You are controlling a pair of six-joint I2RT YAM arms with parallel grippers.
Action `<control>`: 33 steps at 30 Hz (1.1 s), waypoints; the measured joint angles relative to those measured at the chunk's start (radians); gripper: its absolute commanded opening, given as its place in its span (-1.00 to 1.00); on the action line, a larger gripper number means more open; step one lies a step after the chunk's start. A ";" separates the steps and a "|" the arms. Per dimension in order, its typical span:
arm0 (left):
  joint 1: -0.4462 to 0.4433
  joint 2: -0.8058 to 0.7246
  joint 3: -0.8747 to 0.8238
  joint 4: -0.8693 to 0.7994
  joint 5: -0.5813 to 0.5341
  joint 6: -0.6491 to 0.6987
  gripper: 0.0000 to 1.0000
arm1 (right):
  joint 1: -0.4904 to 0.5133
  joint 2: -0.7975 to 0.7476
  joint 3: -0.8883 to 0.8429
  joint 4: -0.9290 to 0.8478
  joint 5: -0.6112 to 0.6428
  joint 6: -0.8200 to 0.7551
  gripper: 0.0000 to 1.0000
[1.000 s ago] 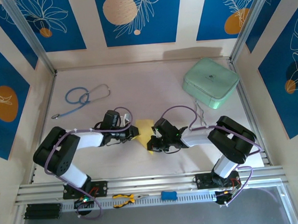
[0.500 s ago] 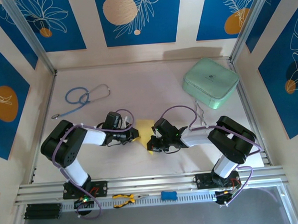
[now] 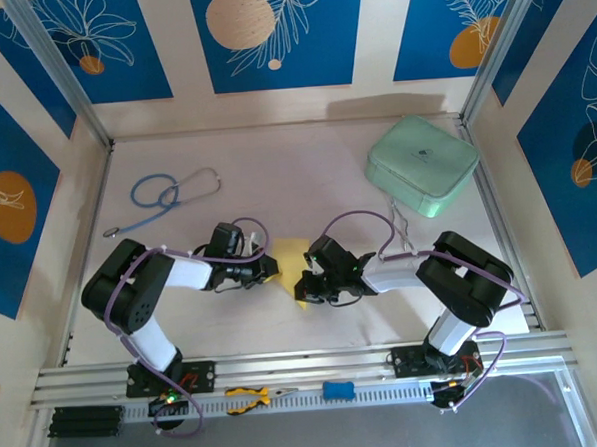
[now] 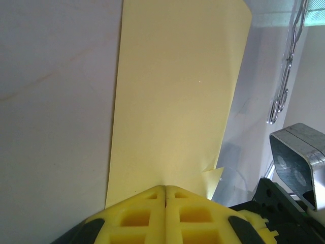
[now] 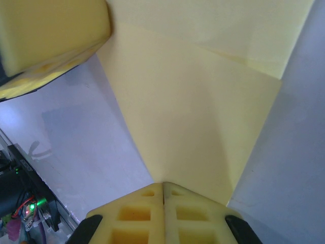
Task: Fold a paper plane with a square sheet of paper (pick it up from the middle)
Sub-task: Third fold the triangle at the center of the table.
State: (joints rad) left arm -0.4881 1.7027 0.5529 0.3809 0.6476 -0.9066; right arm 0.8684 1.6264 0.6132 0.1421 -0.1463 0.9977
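The thin, pale-yellow square sheet of paper (image 4: 177,91) spreads flat ahead of the left gripper (image 4: 165,189), whose yellow fingertips are pressed together on the sheet's near edge. From the opposite side the right gripper (image 5: 163,185) is likewise clamped on the sheet, at a pointed corner. In the right wrist view the straight edge of an overlaid layer crosses the sheet ahead of that gripper, so it appears already partly folded. A small corner also curls up just beside the left gripper's tips. The sheet rests on the pale table (image 3: 306,183).

The paper looks very light and limp. It will likely sag, flutter or crumple if the two grips pull unevenly, and it could tear at a pinch. Holds near opposite edges, with gentle tension between them, should keep it flat; a crease wants pressing along its whole line.

Beyond the right gripper, well apart, sits a mint-green rounded case (image 3: 422,164). Beyond the left gripper and to its outer side lies a blue-tubed stethoscope (image 3: 167,195). Behind both grippers, on the base rail, rest yellow-handled pliers (image 3: 250,396).
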 measured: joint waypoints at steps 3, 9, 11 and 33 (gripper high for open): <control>0.009 0.001 0.000 -0.001 0.007 0.000 -0.86 | 0.000 -0.001 -0.001 0.001 0.000 0.000 -0.99; 0.024 0.000 0.004 -0.016 0.014 0.018 -0.86 | 0.000 -0.007 -0.010 0.004 0.000 0.003 -0.99; 0.027 -0.006 0.013 -0.046 0.009 0.031 -0.86 | 0.000 -0.007 -0.012 0.007 0.000 0.006 -0.99; 0.028 -0.248 0.022 -0.194 -0.061 0.076 -0.80 | 0.004 -0.005 0.000 -0.008 0.000 0.002 -0.99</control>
State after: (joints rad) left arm -0.4603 1.4544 0.5747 0.1867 0.5865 -0.8303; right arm 0.8722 1.6215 0.6136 0.1341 -0.1463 1.0000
